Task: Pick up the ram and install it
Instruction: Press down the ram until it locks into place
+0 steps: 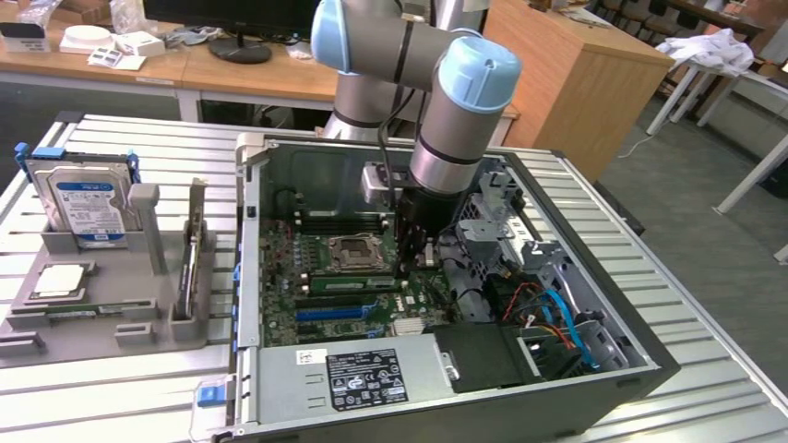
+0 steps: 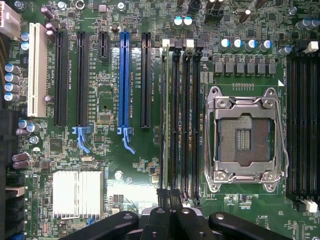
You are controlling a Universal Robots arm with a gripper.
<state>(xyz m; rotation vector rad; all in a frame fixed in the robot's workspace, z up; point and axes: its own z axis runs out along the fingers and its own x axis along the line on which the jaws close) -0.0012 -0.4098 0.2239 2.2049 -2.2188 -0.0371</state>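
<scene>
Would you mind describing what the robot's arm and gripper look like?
The arm is built of thick silver-grey tubes with rounded light-blue caps at the joints, and a thin dark cable runs down its side. Its lower end is black. The gripper is black too, with glossy rounded links and round bolt heads.

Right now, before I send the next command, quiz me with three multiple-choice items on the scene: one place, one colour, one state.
1. Where is the gripper?
A. Over the hard drive in the grey holder
B. Inside the case, over the memory slots
C. Outside the case, over the table

2. What colour is the long expansion slot flanked by black ones?
A. Blue
B. Red
C. Yellow

3. How is the processor socket?
A. Under a fan
B. Under a finned cooler
C. Bare, with nothing mounted on it

Answers: B, the arm reaches down into the case beside the socket; A, it stands out blue in the wrist view; C, its metal frame and dark centre lie exposed.
</scene>
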